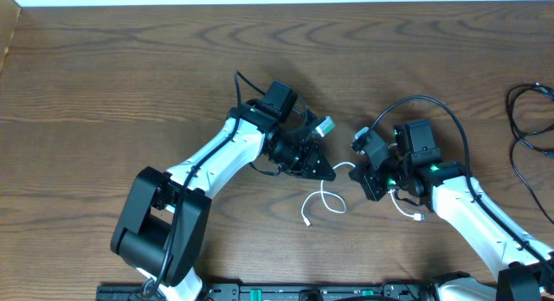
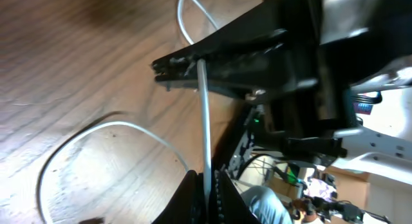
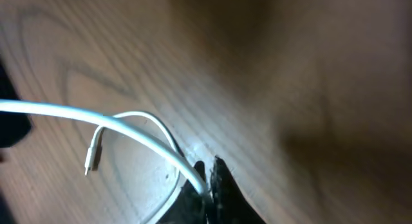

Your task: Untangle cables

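Far right, black cable (image 1: 512,119) lies apart from white cable (image 1: 327,197).

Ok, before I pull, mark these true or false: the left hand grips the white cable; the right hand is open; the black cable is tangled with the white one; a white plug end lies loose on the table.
1. The left hand grips the white cable. True.
2. The right hand is open. False: it is shut on the white cable too.
3. The black cable is tangled with the white one. False: it lies apart, near the edge of the table on the right arm's side.
4. A white plug end lies loose on the table. True.
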Robot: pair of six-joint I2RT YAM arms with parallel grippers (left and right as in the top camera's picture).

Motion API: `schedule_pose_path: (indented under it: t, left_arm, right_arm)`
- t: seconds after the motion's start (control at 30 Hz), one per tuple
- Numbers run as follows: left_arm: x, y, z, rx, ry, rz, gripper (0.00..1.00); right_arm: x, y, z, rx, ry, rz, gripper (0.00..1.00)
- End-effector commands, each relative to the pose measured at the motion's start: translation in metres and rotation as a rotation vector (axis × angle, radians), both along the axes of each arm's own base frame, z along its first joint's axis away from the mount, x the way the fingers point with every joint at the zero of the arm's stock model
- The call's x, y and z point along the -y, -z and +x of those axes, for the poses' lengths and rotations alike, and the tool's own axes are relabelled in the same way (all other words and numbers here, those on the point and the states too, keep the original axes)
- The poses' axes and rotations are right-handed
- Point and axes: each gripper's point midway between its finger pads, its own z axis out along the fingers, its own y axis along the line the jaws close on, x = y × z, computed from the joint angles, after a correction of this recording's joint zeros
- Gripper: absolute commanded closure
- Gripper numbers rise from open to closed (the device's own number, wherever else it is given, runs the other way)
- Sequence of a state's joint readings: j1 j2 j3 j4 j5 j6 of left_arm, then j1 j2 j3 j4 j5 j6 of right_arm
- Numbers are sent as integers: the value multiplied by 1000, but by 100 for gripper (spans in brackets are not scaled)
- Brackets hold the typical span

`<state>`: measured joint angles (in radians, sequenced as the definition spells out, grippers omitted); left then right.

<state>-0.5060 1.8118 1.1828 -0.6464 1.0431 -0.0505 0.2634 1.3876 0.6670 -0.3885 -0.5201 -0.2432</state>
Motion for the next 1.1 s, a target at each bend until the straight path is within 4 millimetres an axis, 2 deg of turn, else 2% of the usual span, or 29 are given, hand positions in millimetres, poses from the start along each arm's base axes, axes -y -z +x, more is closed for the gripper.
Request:
schedule_pose_path:
  t: [0.0,0.03,0.07,0.13,0.3,0.47,0.53,0.6,0.7,0.83,0.93,0.97,1.07]
  left_arm:
    - [-8,13,7,59,-15,87,90]
    - [-10,16,8,66,-19,107,84]
    - [-13,19,10,74,-24,129,83]
    - [-18,26,12,90,-33,178,70]
    - [-41,47,19,137,-61,349,55]
    - [-82,69,30,138,-196,637,53]
    - [-98,74,35,143,-255,737,53]
    - [-105,76,36,143,-285,780,53]
    - [-108,77,34,132,-290,797,53]
    - [-109,77,32,124,-286,803,53]
    - [-110,77,30,117,-282,809,53]
    - [-110,77,29,115,-281,810,53]
    - [-110,77,29,115,-281,811,53]
  right_arm:
    - [1,2,4,-28,70,8,99]
    - [3,2,7,-30,93,1,99]
    - [6,4,9,-32,121,-11,99]
    - [13,7,13,-37,178,-46,99]
    - [32,13,22,-44,312,-121,99]
    - [52,15,35,-16,457,-186,99]
    - [62,11,47,45,501,-227,99]
    - [73,5,60,117,552,-264,99]
    - [97,-28,100,320,694,-292,99]
    - [124,-83,132,482,831,-262,99]
    - [150,-134,150,581,931,-230,99]
    - [165,-159,156,628,979,-219,99]
    - [205,-215,161,729,1105,-205,99]
